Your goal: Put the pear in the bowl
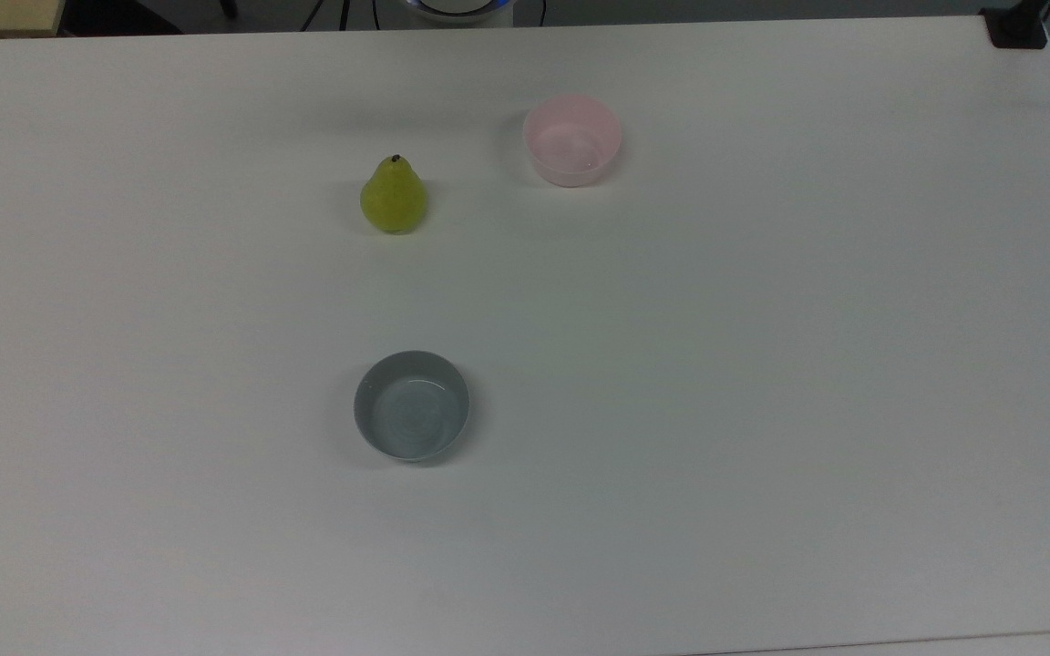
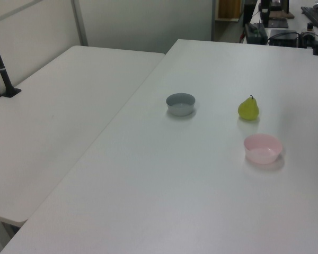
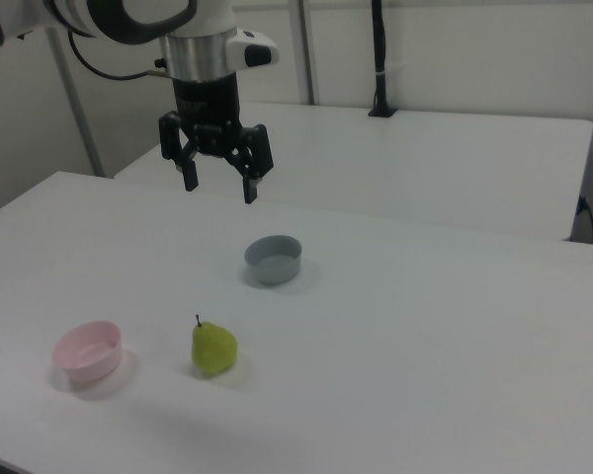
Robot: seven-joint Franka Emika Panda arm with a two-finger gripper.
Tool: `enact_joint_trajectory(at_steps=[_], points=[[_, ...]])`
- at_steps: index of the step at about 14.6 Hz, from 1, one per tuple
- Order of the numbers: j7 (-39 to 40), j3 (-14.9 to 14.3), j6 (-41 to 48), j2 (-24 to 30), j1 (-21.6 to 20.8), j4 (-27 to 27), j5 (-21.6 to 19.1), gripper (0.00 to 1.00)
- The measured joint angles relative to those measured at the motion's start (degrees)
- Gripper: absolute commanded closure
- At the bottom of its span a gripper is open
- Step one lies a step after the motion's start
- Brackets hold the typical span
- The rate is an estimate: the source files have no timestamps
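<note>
The yellow-green pear (image 1: pixel 393 196) (image 2: pixel 248 109) (image 3: pixel 213 348) stands upright on the white table, stem up. The pale pink bowl (image 1: pixel 572 139) (image 2: pixel 263 148) (image 3: pixel 87 352) sits empty a short way to the top view's right of the pear. In the right view my gripper (image 3: pixel 219 187) hangs open high above the table, well behind the pear and up-left of the grey-blue bowl, with nothing between its fingers.
A grey-blue bowl (image 1: pixel 412 404) (image 2: pixel 180 103) (image 3: pixel 274 259) stands empty on the white table (image 1: pixel 762 364), toward the top view's bottom from the pear. A second white table (image 2: pixel 53 132) adjoins it. A black clamp post (image 2: pixel 2 71) stands on that table's edge.
</note>
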State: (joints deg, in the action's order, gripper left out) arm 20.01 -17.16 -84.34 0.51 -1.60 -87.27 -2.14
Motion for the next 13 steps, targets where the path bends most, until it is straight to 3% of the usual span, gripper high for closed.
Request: enact_joint_trajectory(at_steps=[13], points=[[0.0, -0.8, 0.5, 0.0, 0.0, 0.2, 0.0, 0.00]])
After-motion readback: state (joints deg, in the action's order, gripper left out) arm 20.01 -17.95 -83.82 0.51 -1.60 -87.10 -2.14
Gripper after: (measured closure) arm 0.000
